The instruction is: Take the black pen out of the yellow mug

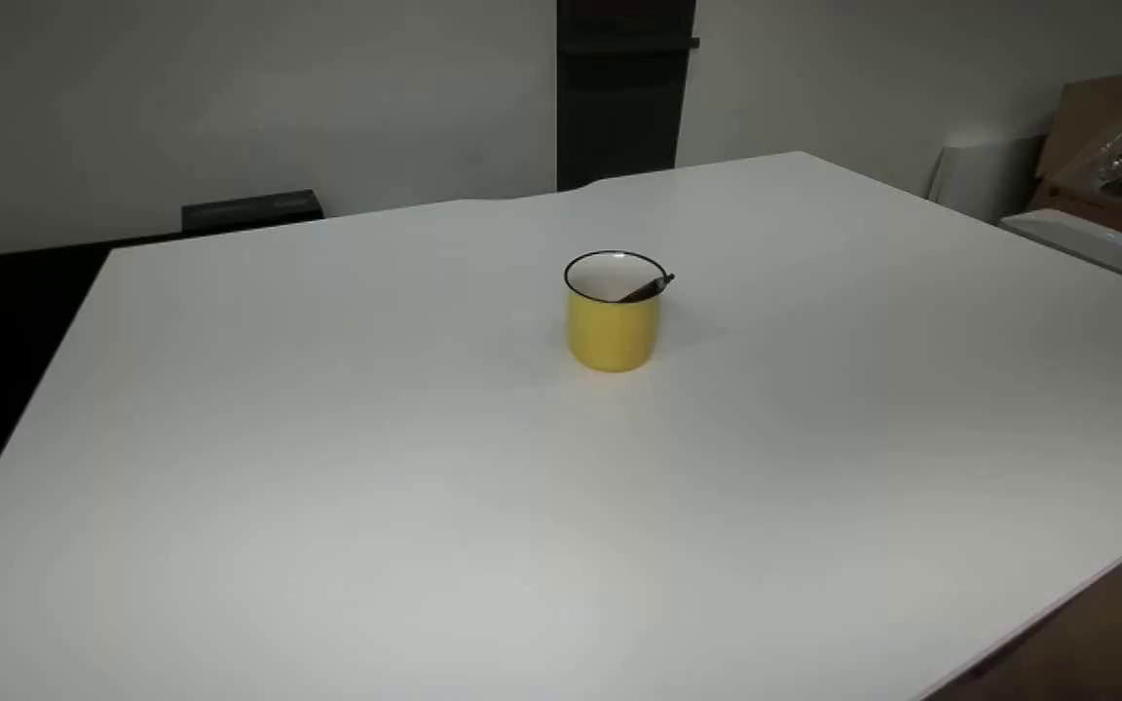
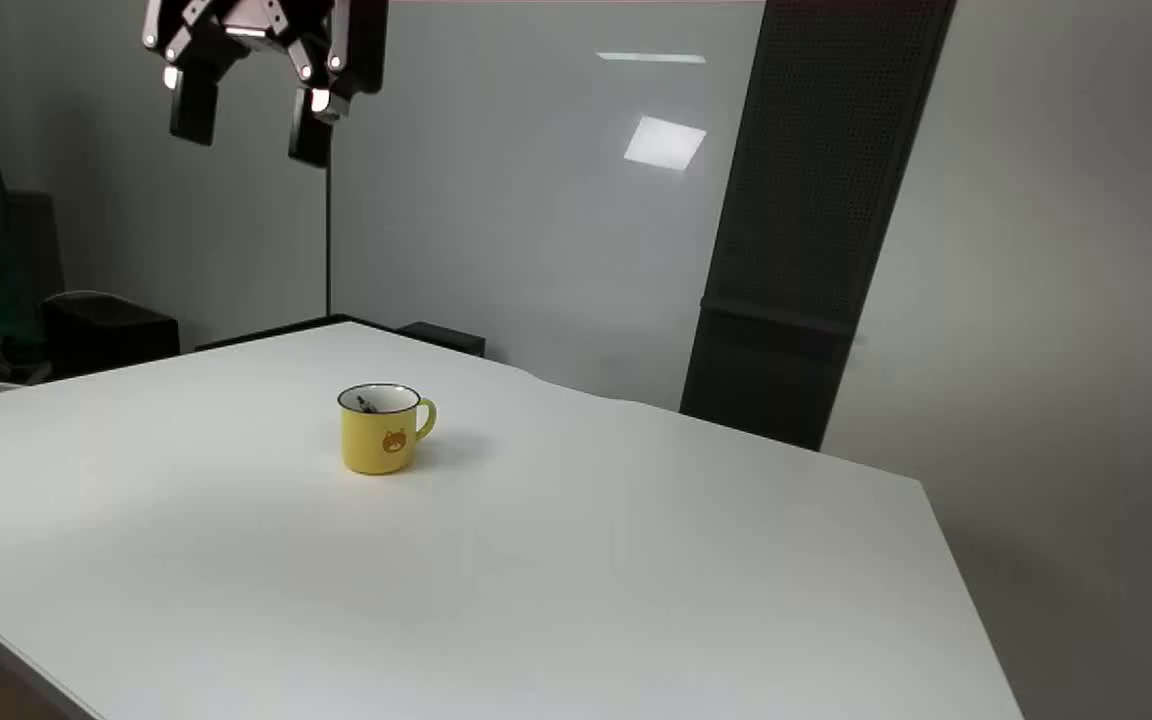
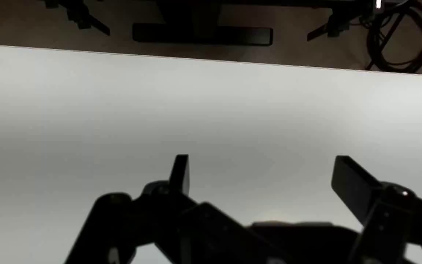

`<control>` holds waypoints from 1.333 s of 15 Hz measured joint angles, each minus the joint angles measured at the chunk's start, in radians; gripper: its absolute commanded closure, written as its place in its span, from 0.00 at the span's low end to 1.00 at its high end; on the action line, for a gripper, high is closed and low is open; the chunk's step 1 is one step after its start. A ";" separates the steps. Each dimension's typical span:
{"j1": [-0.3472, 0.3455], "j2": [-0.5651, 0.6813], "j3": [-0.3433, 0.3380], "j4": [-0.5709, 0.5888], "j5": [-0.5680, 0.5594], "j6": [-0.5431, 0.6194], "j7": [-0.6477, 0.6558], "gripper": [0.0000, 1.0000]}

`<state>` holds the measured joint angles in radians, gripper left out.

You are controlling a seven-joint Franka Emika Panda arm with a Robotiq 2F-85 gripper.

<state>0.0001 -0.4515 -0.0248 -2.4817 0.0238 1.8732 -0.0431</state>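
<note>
The yellow mug [image 1: 612, 338] stands upright on the white table. In an exterior view its handle and a small animal print show on the mug [image 2: 368, 445]. The black pen [image 1: 647, 290] leans inside the mug, with its tip just past the dark rim; inside the mug a bit of the pen [image 2: 366, 404] also shows. My gripper [image 2: 251, 135] is open and empty, high above the table and well above the mug. In the wrist view the open gripper [image 3: 262, 172] has bare table between its fingers. There the pen is hidden, and at most a faint sliver of the mug shows.
The white table [image 1: 376, 467] fills most of the views. Its edge crosses the wrist view, with the floor and coiled black cables [image 3: 398, 44] beyond. A dark box [image 1: 251, 210] lies behind the table's back edge. A cardboard box [image 1: 1106, 127] stands beyond the table.
</note>
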 measured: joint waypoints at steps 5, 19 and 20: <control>0.000 0.000 0.000 0.000 0.000 0.001 0.000 0.00; -0.026 0.053 0.012 0.003 -0.114 0.152 0.017 0.00; -0.034 0.080 0.017 0.008 -0.149 0.204 0.026 0.00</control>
<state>-0.0340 -0.3713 -0.0079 -2.4741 -0.1248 2.0773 -0.0171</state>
